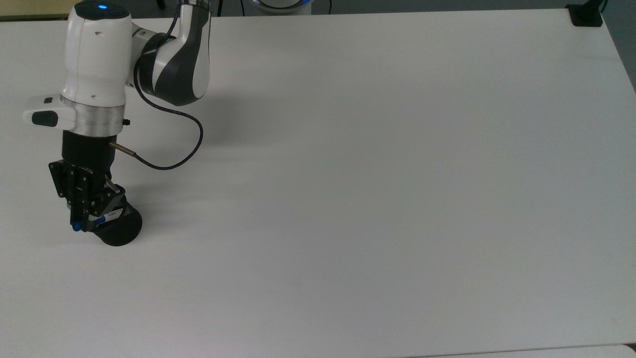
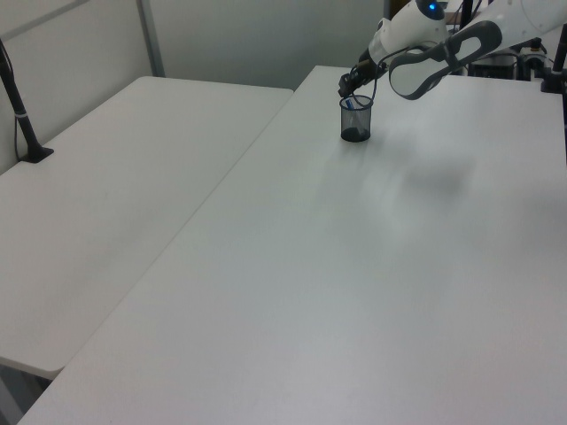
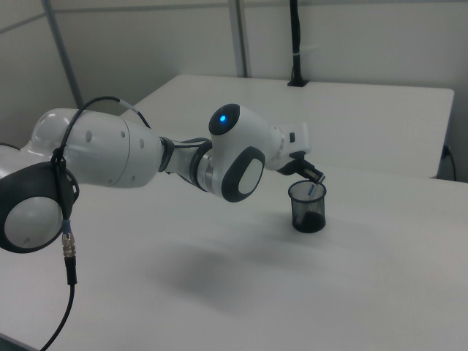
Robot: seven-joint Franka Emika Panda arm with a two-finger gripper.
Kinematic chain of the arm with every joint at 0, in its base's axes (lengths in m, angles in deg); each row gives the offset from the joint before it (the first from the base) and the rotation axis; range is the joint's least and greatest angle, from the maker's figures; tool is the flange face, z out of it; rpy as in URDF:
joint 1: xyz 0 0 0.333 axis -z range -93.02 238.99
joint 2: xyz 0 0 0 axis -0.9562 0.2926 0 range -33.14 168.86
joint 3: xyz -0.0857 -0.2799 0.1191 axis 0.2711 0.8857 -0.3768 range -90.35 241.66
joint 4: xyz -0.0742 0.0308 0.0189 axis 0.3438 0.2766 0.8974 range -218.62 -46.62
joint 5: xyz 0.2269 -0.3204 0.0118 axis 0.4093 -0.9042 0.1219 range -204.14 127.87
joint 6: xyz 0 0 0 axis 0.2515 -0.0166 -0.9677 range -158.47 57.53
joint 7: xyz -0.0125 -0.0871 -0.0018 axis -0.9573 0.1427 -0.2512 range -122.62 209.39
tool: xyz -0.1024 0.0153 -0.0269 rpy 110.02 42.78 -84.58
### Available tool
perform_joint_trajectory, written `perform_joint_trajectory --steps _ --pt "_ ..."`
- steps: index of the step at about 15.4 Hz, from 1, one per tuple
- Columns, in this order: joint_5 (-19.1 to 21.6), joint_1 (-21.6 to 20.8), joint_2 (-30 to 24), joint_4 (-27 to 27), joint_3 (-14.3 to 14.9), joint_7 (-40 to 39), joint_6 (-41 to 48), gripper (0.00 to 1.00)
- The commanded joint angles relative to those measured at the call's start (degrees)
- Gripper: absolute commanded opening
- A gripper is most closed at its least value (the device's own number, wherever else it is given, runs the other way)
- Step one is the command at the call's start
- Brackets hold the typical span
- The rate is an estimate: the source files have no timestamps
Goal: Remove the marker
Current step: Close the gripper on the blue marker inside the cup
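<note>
The marker point(image 1: 114, 215) leans in a black mesh cup point(image 1: 122, 231) near the top view's left edge of the white table point(image 1: 348, 174). Its blue cap pokes out over the cup's rim and part of its white barrel shows inside. My gripper point(image 1: 88, 219) reaches down at a slant to the cup's rim, at the marker's upper end, and hides the middle of the marker. In the left view the gripper point(image 2: 347, 88) sits just above the cup point(image 2: 355, 120). The right view has the gripper point(image 3: 313, 175) at the rim of the cup point(image 3: 307, 208), with the marker point(image 3: 312, 189) blue inside.
A black cable point(image 1: 174, 164) loops from my wrist over the table. A black clamp point(image 1: 585, 15) sits at the top view's far right corner. A second white table point(image 2: 115, 177) with a black post point(image 2: 18, 97) adjoins on the left view's left.
</note>
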Motion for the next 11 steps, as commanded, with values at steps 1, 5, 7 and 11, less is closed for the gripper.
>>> perform_joint_trajectory --steps 1,5,7,11 --pt "0.05 -0.40 0.11 -0.11 0.22 0.27 -1.72 0.09" --pt "0.05 -0.32 -0.07 -0.11 0.22 -0.08 -1.72 0.06" --pt "0.14 -0.23 -0.24 0.15 0.22 -0.08 -1.72 0.06" --pt "0.49 0.03 -2.52 1.21 0.22 0.27 -1.37 0.06"
